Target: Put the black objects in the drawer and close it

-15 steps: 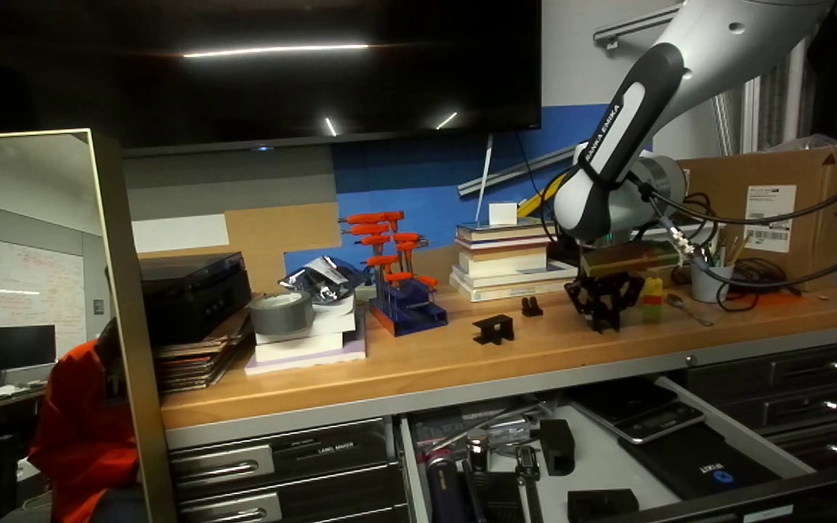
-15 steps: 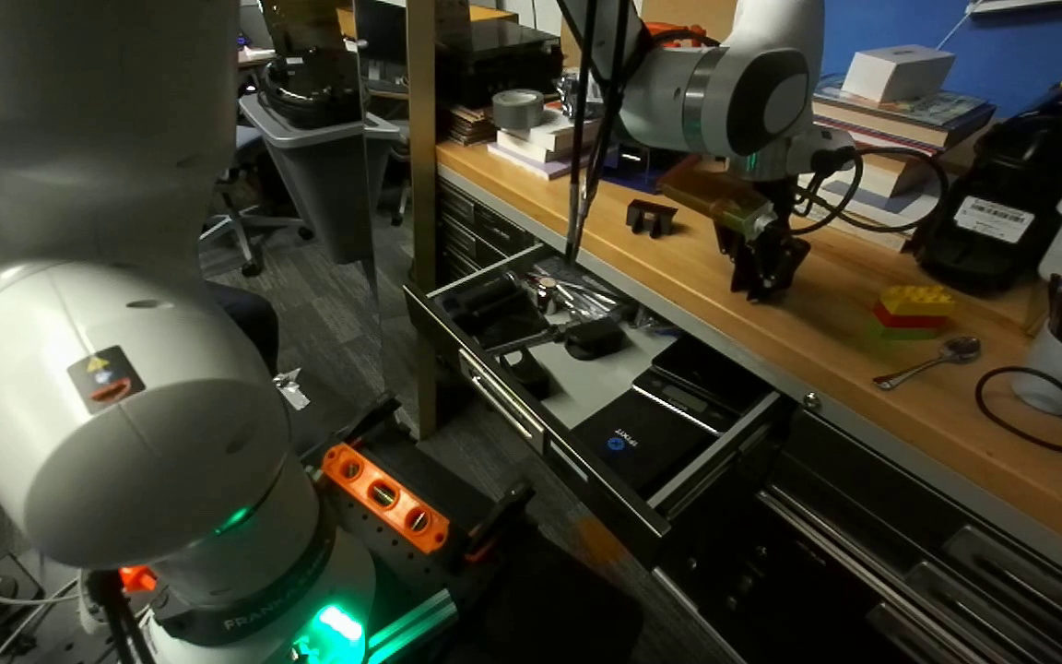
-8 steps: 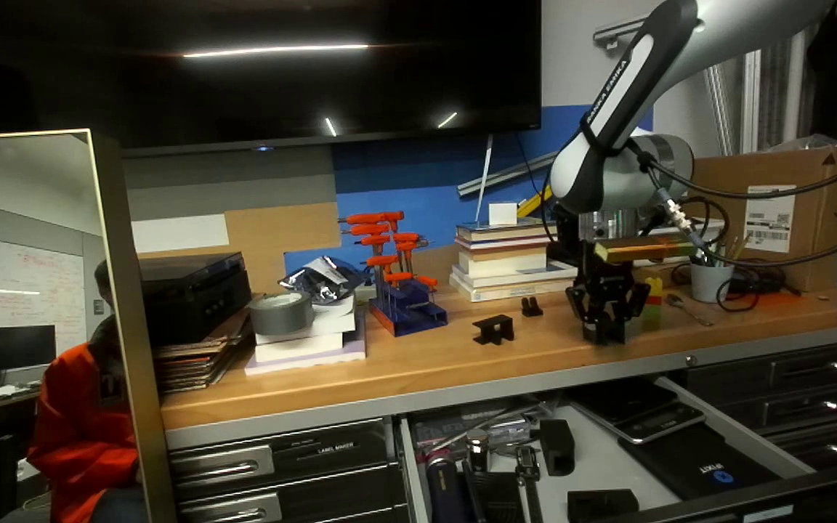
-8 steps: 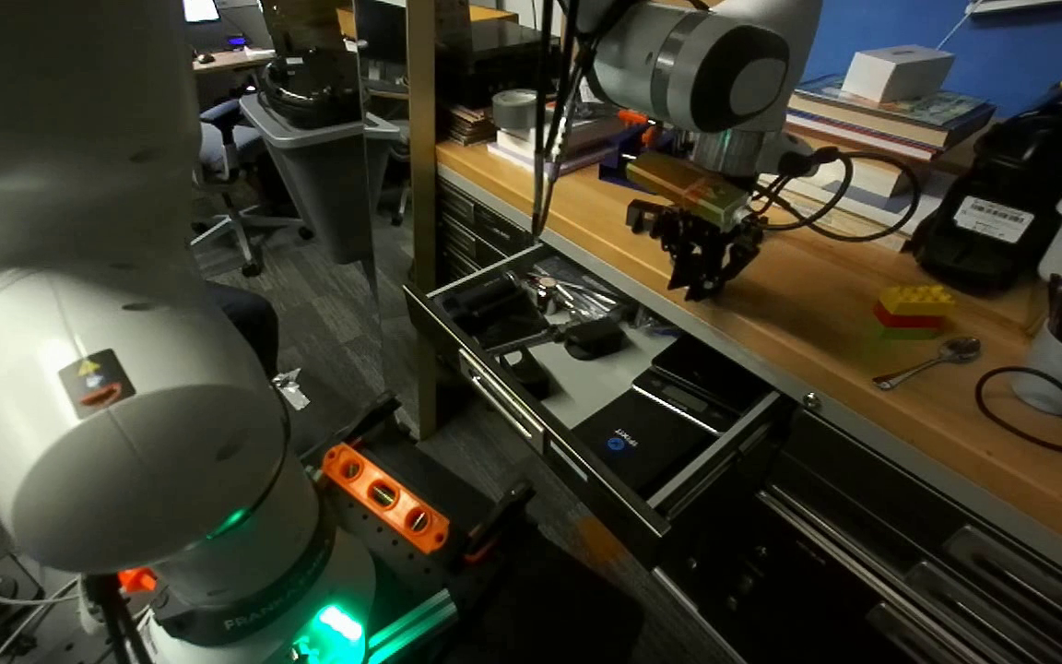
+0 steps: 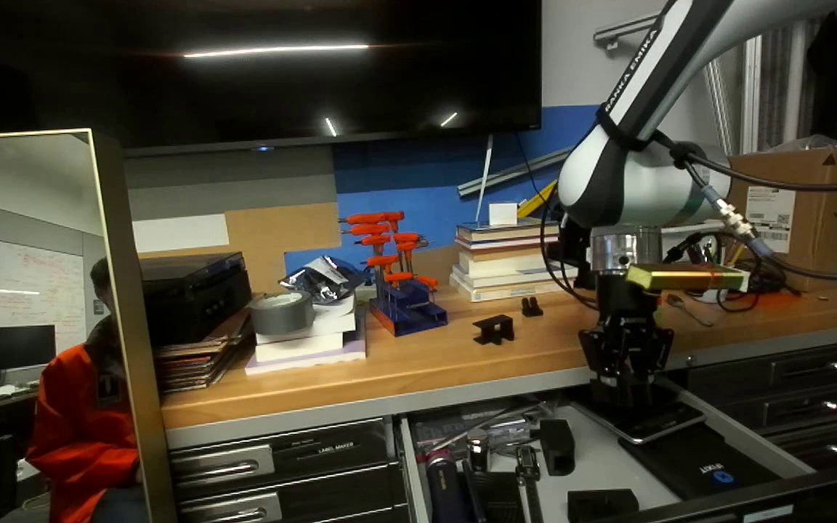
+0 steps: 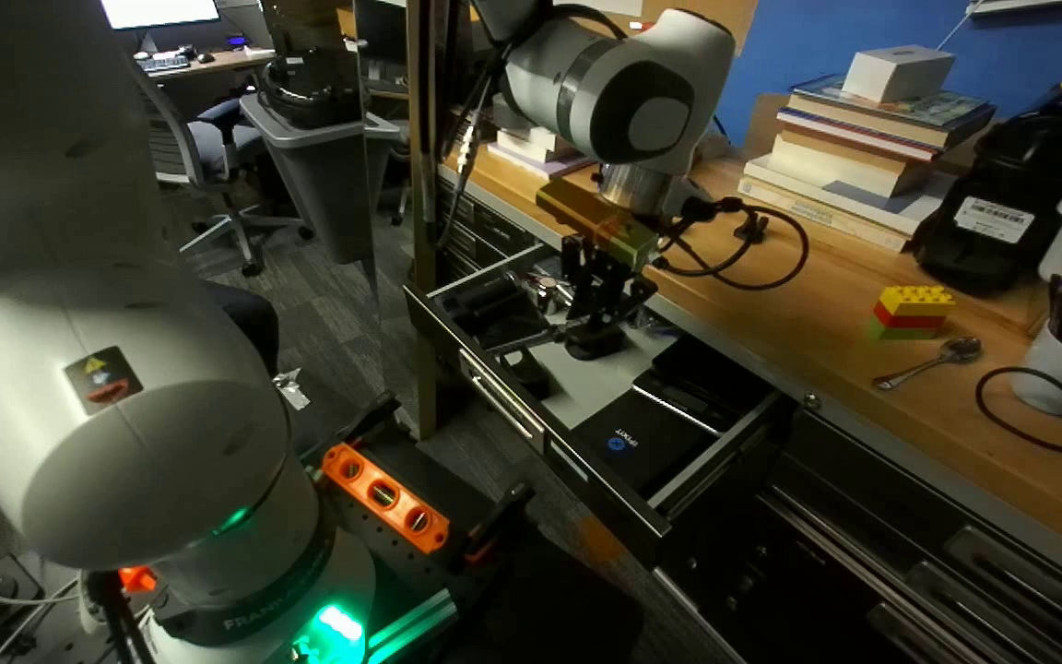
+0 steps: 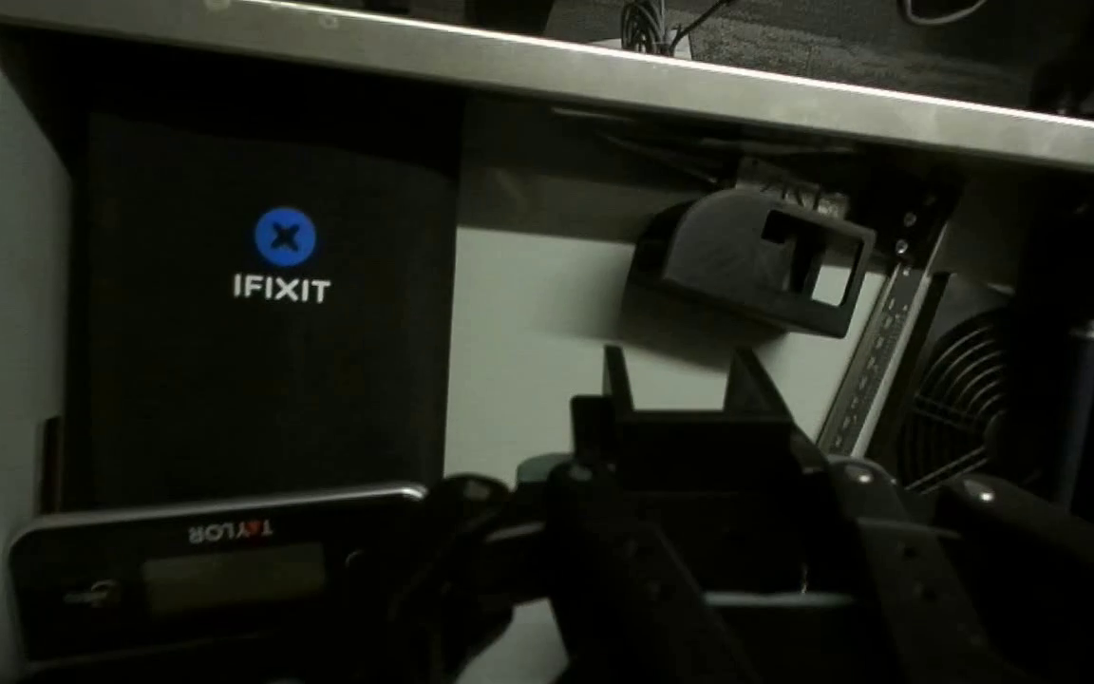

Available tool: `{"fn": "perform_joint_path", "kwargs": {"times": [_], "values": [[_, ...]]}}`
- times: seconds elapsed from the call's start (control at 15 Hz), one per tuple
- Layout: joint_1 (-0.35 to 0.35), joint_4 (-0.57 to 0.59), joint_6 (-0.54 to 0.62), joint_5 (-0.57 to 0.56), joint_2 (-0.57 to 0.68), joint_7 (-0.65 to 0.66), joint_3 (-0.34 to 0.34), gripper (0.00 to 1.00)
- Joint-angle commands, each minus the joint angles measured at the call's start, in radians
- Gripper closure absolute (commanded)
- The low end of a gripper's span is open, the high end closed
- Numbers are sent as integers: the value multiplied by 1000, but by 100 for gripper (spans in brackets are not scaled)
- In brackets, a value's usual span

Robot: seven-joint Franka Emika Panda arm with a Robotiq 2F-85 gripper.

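Observation:
My gripper is over the open drawer, pointing down. It is shut on a black piece with two upright prongs, seen between the fingers in the wrist view. The drawer is pulled out. One chunky black piece lies in it near the front rim; it also shows in an exterior view. Another black piece lies farther back in the drawer. On the tabletop are a black bracket-like piece and a smaller two-pronged black piece.
The drawer also holds a flat black IFIXIT case, a Taylor scale and several tools. Books, a red-handled tool rack, a toy-brick block and a spoon stand or lie on the wooden tabletop.
My gripper has moved off the tabletop, forward and over the open drawer, carrying the black piece. The drawer and the black pieces on the table have not moved.

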Motion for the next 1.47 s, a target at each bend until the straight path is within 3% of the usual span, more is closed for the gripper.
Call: {"fn": "perform_joint_path", "kwargs": {"times": [0.0,0.53,0.87,1.4], "values": [[26,-99,139,48,-19,-23,20,78],[33,-179,581,118,127,-8,77,78],[-26,-150,702,155,218,-9,155,78],[-42,-148,795,99,221,50,136,78]]}}
